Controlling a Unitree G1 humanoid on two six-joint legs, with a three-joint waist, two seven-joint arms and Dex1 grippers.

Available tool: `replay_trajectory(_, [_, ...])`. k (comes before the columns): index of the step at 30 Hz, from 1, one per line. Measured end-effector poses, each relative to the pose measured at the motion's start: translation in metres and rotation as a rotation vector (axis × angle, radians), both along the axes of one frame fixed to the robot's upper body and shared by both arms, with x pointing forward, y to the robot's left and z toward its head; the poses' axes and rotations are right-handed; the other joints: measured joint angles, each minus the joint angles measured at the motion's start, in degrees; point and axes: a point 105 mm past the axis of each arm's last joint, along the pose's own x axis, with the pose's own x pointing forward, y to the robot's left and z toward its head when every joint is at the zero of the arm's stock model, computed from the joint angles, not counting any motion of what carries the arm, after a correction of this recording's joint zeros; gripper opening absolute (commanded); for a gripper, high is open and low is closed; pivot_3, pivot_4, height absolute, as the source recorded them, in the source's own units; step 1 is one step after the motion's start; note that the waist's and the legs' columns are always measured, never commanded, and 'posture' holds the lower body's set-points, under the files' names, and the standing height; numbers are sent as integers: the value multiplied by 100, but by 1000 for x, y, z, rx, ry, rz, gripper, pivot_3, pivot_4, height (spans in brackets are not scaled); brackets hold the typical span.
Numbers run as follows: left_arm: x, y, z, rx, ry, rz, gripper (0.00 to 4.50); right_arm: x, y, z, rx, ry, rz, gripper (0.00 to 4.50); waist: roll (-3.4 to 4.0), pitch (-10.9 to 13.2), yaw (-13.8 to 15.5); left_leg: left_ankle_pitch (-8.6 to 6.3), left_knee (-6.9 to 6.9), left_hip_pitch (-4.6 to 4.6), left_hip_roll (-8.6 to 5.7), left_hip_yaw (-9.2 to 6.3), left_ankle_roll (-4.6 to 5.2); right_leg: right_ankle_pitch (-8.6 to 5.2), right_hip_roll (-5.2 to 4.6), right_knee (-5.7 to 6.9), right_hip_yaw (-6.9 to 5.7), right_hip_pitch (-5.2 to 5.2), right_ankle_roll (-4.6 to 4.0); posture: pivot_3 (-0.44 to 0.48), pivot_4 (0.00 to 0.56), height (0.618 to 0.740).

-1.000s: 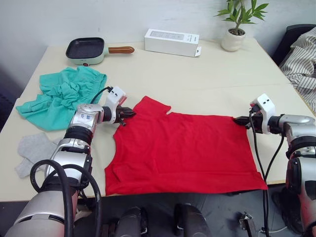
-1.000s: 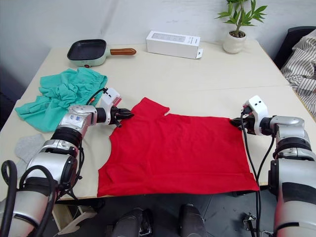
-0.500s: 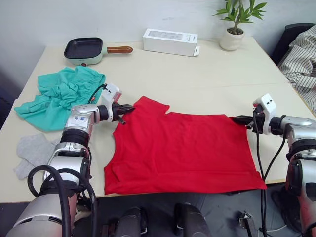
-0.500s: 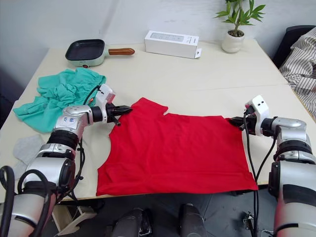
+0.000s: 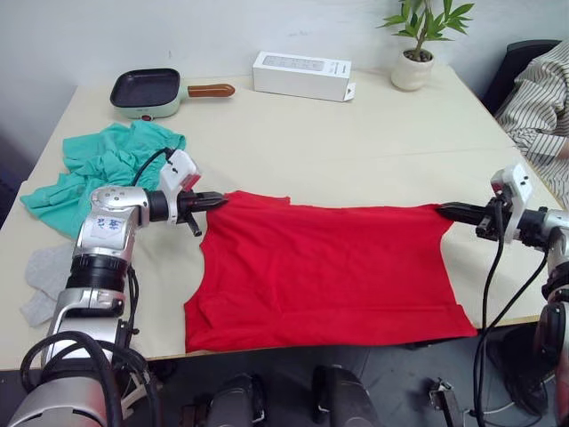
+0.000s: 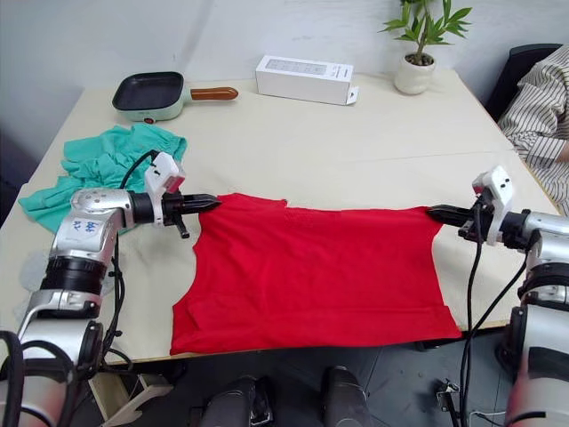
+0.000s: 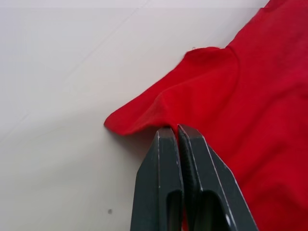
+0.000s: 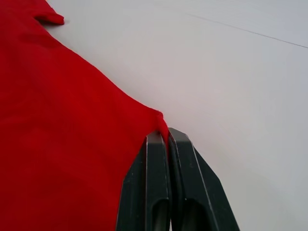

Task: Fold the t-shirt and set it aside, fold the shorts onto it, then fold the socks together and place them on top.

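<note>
The red t-shirt (image 5: 324,271) is stretched across the front of the table, its far edge lifted. My left gripper (image 5: 216,201) is shut on its far left corner (image 7: 139,118). My right gripper (image 5: 444,210) is shut on its far right corner (image 8: 156,120). The far edge runs taut and straight between the two grippers. The teal shorts (image 5: 102,169) lie crumpled at the left of the table, behind my left arm. The grey socks (image 5: 40,283) lie near the table's front left edge, partly hidden by my left arm.
A pale green frying pan (image 5: 147,91) with a brown handle, a white box (image 5: 300,75) and a potted plant (image 5: 416,60) stand along the far side. A person in a striped shirt (image 5: 536,98) sits at the right. The table (image 5: 356,142) is cream.
Both grippers have moved outward, left going left and right going right, pulling the t-shirt's far edge up and straight.
</note>
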Motion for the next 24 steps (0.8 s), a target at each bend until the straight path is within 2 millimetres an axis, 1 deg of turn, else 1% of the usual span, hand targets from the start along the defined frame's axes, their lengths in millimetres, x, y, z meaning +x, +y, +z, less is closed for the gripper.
replay_trajectory(1, [-5,1,-2,4,6,-1,44,-4,-1,-2,7,-1,3,0,0,0,1,0,0,0,0,-1,0,0,0,0,0,0,0,0,150,740])
replay_trajectory(6, [-27,4,-13,32,30,5,44,-24,-5,-24,-8,32,21,0,0,0,23,0,3,1,-2,-3,0,0,-4,-2,4,1,0,0,150,740])
replay_trajectory(10, [-46,2,-32,33,89,17,44,-42,-5,-47,-47,69,26,0,0,0,47,-2,5,6,-1,-6,-2,-1,-7,-9,35,3,-2,0,150,740])
replay_trajectory(12, [-50,2,-38,25,109,31,44,-45,-4,-53,-56,73,23,0,0,0,62,-2,8,6,-1,-6,-2,-1,-7,-14,54,3,-3,0,150,740])
replay_trajectory(14, [-53,2,-38,24,104,34,44,-49,-2,-59,-76,70,20,0,0,0,83,-4,8,11,-1,-6,-4,-2,-8,-13,59,4,-4,0,150,740])
replay_trajectory(17, [-55,4,-41,31,107,44,44,-50,-1,-61,-116,39,15,0,0,0,110,-6,8,14,0,-6,-8,-3,-9,-12,62,4,-6,0,150,740])
replay_trajectory(20, [-56,5,-41,26,117,48,709,-50,0,-60,-125,31,9,676,0,0,127,-6,8,14,1,-6,-8,-3,-8,-11,62,4,-8,0,150,740])
replay_trajectory(22, [-57,11,-37,27,143,49,1334,-51,2,-58,-123,27,19,1344,0,0,129,-6,7,13,2,-6,-9,-5,-7,-11,60,3,-11,0,150,740])
replay_trajectory(24, [-55,16,-29,8,169,48,2008,-52,0,-57,-127,32,17,2064,0,0,132,-6,8,13,0,-6,-8,-5,-6,-10,59,2,-11,0,150,740])
